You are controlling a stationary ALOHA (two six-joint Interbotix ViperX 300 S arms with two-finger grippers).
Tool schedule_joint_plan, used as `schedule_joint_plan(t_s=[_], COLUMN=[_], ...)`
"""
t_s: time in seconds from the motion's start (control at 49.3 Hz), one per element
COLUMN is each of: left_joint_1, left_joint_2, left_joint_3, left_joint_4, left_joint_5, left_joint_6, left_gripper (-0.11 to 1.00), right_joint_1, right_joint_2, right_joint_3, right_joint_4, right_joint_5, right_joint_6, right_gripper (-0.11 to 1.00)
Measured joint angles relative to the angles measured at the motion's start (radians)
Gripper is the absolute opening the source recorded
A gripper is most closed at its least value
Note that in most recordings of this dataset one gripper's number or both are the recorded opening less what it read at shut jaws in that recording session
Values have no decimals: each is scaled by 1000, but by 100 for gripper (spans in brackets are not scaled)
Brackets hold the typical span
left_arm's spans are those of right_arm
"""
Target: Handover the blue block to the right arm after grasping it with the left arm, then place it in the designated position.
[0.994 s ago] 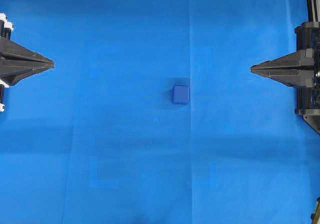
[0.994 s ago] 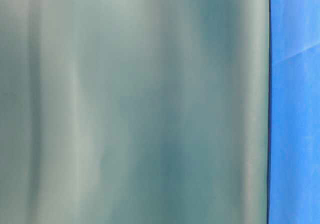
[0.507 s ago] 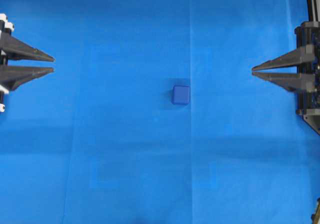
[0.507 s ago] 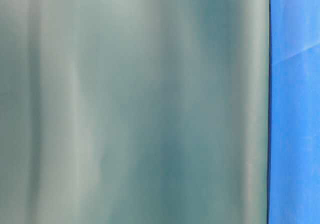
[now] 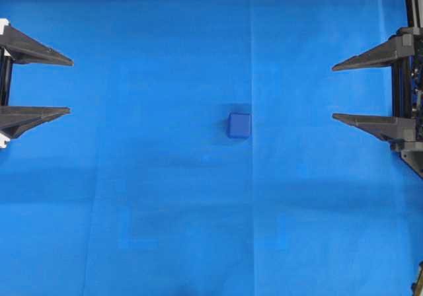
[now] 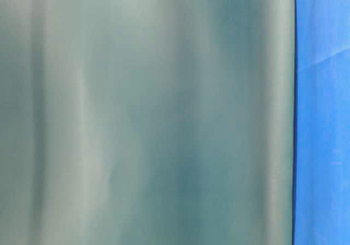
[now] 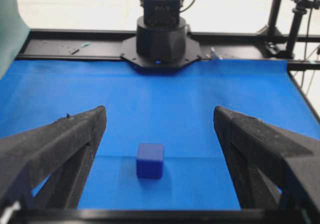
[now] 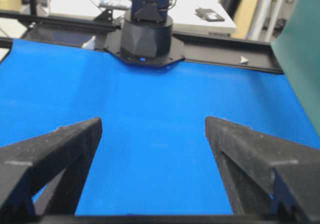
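The blue block (image 5: pixel 239 125) is a small dark-blue cube resting alone on the bright blue cloth (image 5: pixel 165 197), near the middle of the overhead view. My left gripper (image 5: pixel 70 86) stands open at the left edge, its two pointed fingers spread wide and aimed at the block from far off. In the left wrist view the blue block (image 7: pixel 150 160) lies ahead of the left gripper (image 7: pixel 159 111), between the lines of the fingers and apart from them. At the right edge my right gripper (image 5: pixel 333 91) is open too. The right wrist view shows only cloth ahead of the right gripper (image 8: pixel 153 120). I cannot make out a designated position.
A blurred grey-green panel (image 6: pixel 147 114) fills most of the table-level view. The right arm's black base (image 7: pixel 160 34) stands at the far cloth edge in the left wrist view, and the left arm's base (image 8: pixel 145 39) in the right wrist view. Black frame rails (image 7: pixel 75 46) border the cloth.
Both grippers went from shut to wide open over the last second while staying at the table's edges. The blue block has not moved.
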Motion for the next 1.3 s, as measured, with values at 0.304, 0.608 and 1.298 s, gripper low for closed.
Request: schedule_joint_plan(t_s=[0.304,0.608,1.298], left_joint_1=[18,32,38], left_joint_2=[49,247,750], left_joint_3=[-8,-95,-480], left_joint_4=[0,0,2], left_joint_5=[-25,-100,-193], left_joint_6=[0,2,23], left_gripper=[91,91,91], right_joint_1=[0,-2,-2], right_joint_2=[8,25,26], right_joint_3=[-2,-3,-3], right_joint_4=[0,0,2], right_joint_5=[0,-2,-2], right_joint_6=[0,0,8], right_gripper=[97,97,97])
